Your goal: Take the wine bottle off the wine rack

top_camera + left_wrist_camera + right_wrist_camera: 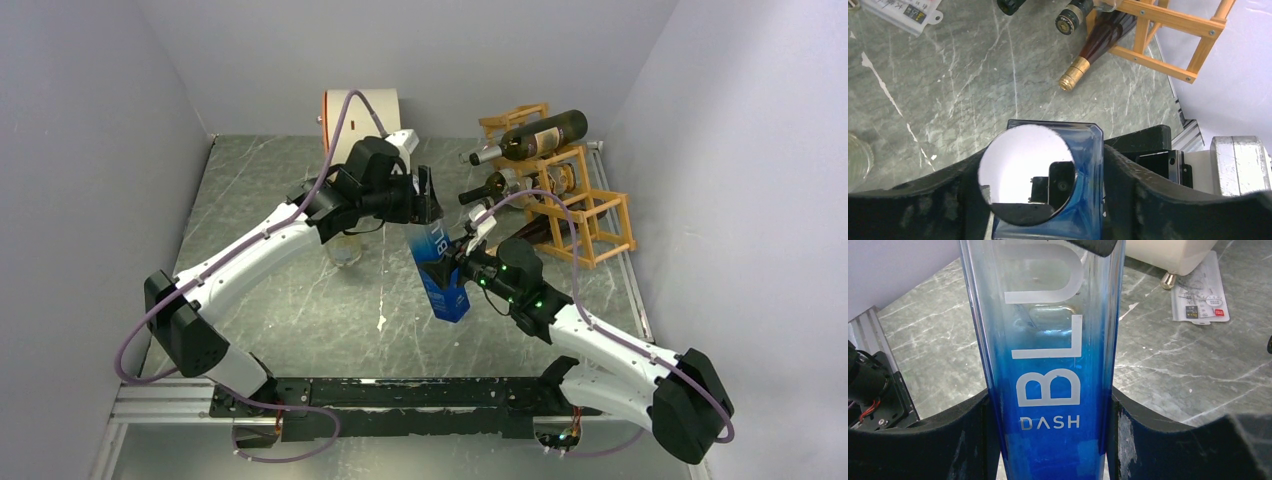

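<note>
A square blue glass bottle (446, 283) marked "BLU DASH" hangs tilted above the table's middle, held by my right gripper. My left gripper (430, 215) is closing on its upper end (1088, 170), fingers on both sides. My right gripper (452, 272) is shut on its lower blue part (1048, 365). The light wooden wine rack (590, 215) stands at the back right, apart from both grippers. It holds a dark bottle (540, 135) on top, a second one (497, 186) below, and a brown gold-capped one (1098, 50) lying low with its neck towards the table.
A white cylindrical drum (360, 110) stands at the back centre. A clear glass (345, 250) sits under the left arm. A flat plastic packet (1200, 295) lies near the drum. Grey walls close in on the left, back and right.
</note>
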`<action>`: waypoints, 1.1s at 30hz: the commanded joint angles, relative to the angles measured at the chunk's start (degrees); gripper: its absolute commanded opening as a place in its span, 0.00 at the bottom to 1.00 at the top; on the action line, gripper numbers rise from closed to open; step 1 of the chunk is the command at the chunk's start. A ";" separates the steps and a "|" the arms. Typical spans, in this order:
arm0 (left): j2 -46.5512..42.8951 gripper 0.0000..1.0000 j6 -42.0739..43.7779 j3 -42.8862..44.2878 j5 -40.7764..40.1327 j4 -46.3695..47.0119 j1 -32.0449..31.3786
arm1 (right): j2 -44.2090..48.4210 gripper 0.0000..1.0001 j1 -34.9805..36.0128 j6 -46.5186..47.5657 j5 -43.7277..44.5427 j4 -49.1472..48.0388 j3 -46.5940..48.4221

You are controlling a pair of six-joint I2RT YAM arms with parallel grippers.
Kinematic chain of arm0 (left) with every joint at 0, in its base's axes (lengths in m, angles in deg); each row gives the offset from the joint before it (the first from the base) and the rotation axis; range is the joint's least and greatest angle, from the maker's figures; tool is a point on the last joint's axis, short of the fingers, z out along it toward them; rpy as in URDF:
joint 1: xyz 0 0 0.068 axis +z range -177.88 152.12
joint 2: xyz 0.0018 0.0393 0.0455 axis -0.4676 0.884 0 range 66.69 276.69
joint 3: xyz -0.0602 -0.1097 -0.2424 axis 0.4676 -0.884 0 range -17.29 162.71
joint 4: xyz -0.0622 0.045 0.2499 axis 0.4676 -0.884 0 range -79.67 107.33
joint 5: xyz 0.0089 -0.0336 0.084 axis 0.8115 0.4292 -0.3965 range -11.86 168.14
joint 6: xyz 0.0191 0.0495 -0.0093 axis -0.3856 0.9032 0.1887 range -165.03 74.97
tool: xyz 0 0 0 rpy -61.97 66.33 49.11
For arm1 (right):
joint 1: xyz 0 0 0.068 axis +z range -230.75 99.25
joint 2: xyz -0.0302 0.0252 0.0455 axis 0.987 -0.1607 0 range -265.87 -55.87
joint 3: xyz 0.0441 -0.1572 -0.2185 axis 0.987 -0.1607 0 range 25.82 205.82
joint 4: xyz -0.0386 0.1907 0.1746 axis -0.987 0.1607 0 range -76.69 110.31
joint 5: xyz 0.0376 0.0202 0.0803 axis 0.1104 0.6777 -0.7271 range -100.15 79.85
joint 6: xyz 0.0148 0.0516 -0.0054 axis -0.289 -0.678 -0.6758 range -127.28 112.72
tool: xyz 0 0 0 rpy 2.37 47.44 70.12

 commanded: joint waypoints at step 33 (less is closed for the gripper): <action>-20.24 0.07 -4.61 -1.93 -29.41 -35.91 0.76 | 0.96 1.00 -0.18 -0.99 0.28 15.60 10.61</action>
